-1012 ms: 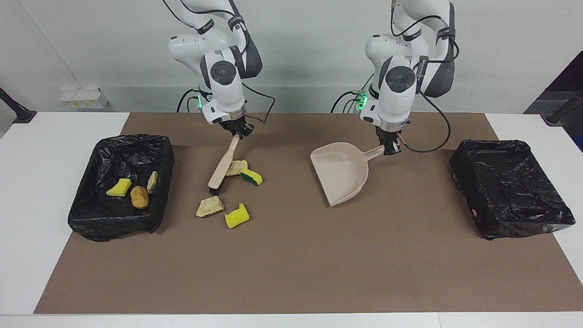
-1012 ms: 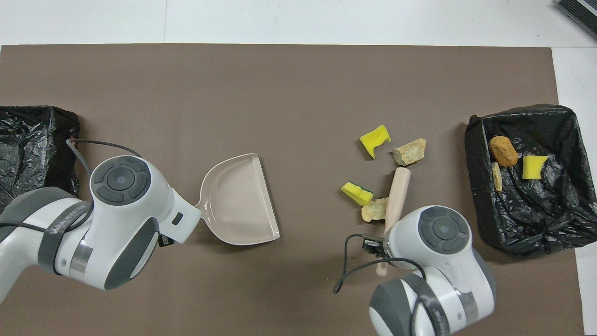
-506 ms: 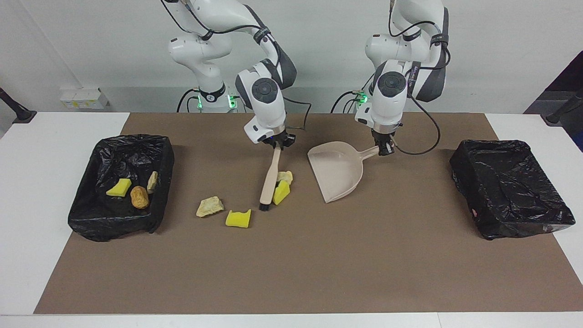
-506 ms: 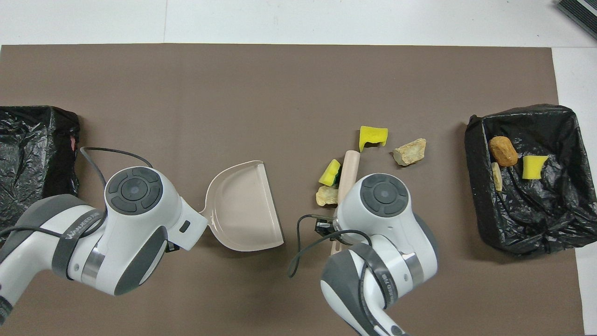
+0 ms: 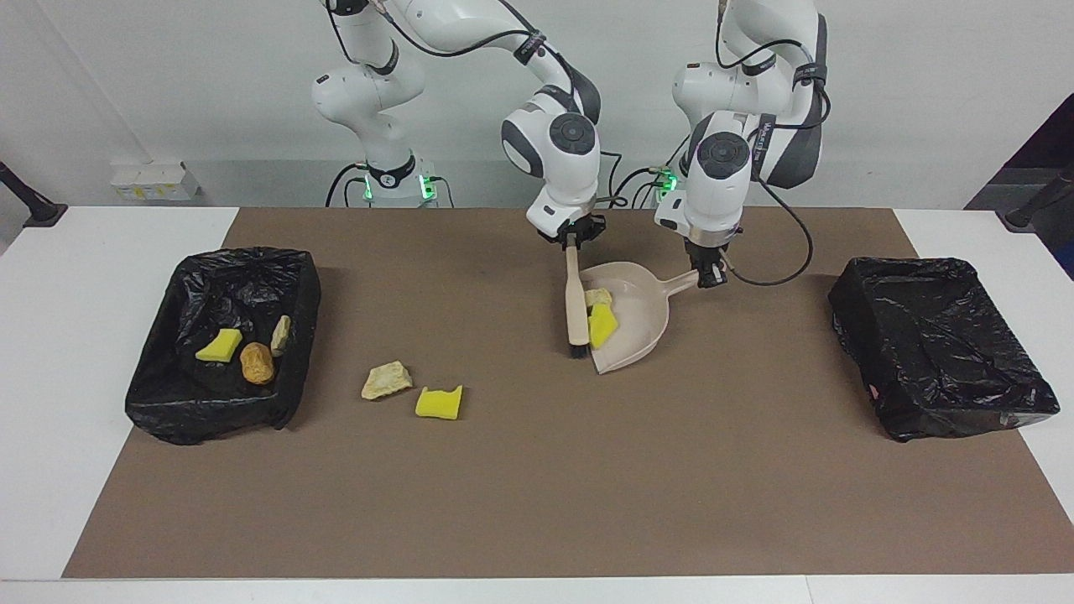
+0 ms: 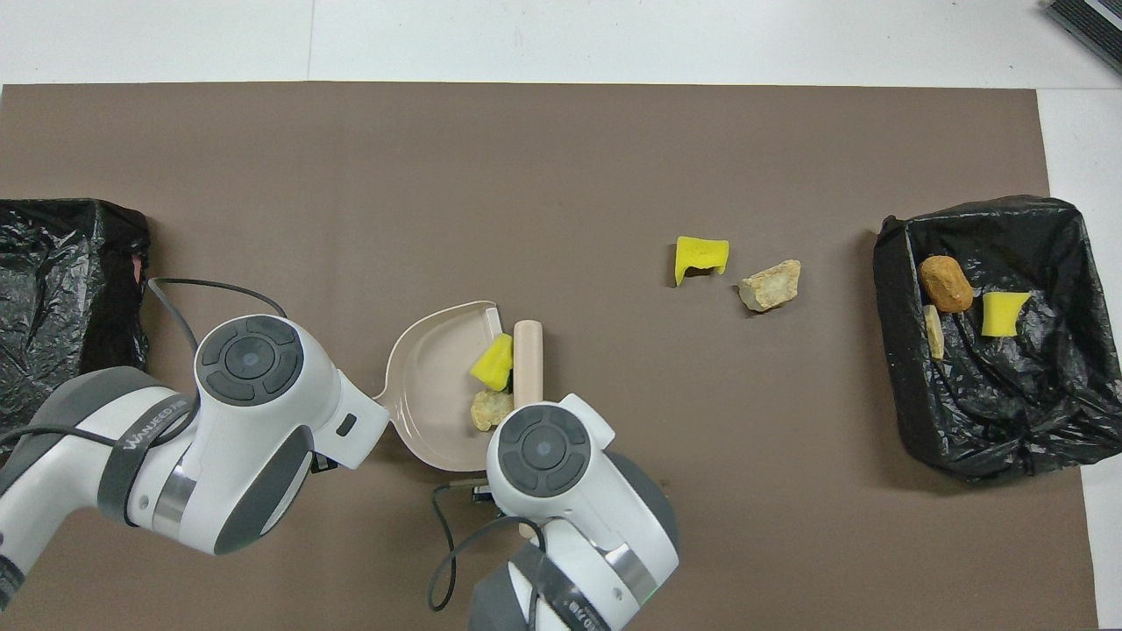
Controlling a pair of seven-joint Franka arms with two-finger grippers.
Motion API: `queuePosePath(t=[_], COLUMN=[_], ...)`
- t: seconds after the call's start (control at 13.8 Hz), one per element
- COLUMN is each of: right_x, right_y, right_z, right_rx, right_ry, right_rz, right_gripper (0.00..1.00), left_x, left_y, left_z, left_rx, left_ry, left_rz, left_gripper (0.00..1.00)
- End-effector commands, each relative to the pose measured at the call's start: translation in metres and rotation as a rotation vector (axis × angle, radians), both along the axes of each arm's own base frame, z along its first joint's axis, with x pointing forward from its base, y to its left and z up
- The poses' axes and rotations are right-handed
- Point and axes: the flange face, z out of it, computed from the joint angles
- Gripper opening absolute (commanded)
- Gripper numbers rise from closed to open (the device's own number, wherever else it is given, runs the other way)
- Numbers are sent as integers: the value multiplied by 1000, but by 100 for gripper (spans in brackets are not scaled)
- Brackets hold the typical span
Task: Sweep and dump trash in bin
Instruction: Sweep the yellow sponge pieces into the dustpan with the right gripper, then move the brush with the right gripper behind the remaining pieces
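My right gripper [image 5: 574, 238] is clamping its fingers shut on the top of the brush [image 5: 576, 304] handle, and the bristle end is resting at the open lip of the dustpan [image 5: 638, 331]. My left gripper [image 5: 711, 276] is pinching closed on the dustpan's handle, keeping the pan flat on the brown mat [image 5: 537, 486] near its edge on the robots' side, about midway along.

Two pieces of trash are lying just inside the pan against the brush: a yellow sponge piece [image 5: 602, 325] and a pale crusty chunk [image 5: 598, 297]. Two more are sitting on the mat toward the right arm's end, a beige chunk [image 5: 386, 380] and a yellow sponge [image 5: 439, 403] just beside it. Three others are already lying in the black-lined bin [image 5: 168, 403] at that end; a second lined bin [image 5: 940, 344] is standing at the left arm's end.

I am judging these scraps as light and springy, the sponges soft, the crusty bits stiff and apt to roll. They should be pushed broadside with the bristles, not gripped, and may bounce out if the pan tips early.

The right arm is reaching across toward mid-table with its wrist pointing down, the brush slanting low. The left arm is standing bent over the pan handle, wrist also pointing down.
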Motion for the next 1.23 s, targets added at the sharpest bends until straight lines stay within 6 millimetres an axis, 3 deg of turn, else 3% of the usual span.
queuePosePath(t=[0.0,0.14,0.36,0.51,0.72,0.87,1.01,1.16], right_x=[-1,10,54,93,149,181,201,205], right_y=[1,-15,-65,-115,-212,-275,-313,-340], right_z=[27,49,68,60,41,40,42,38], right_rx=[50,57,67,38,-42,-124,-188,-274], right_ry=[-29,-66,-92,-110,-113,-148,-120,-111], right_rz=[6,10,31,67,23,60,47,83], right_gripper=[0,0,0,0,0,0,0,0], left_x=[-5,-1,10,7,9,14,14,13], left_y=[3,5,24,28,27,32,32,30], left_z=[0,0,-3,-7,-7,-6,-5,-6], left_rx=[6,-3,-30,-30,-46,-80,-82,-82], left_ry=[-34,-56,-107,-101,-113,-129,-133,-132], left_rz=[10,34,88,98,115,154,154,152], left_gripper=[0,0,0,0,0,0,0,0])
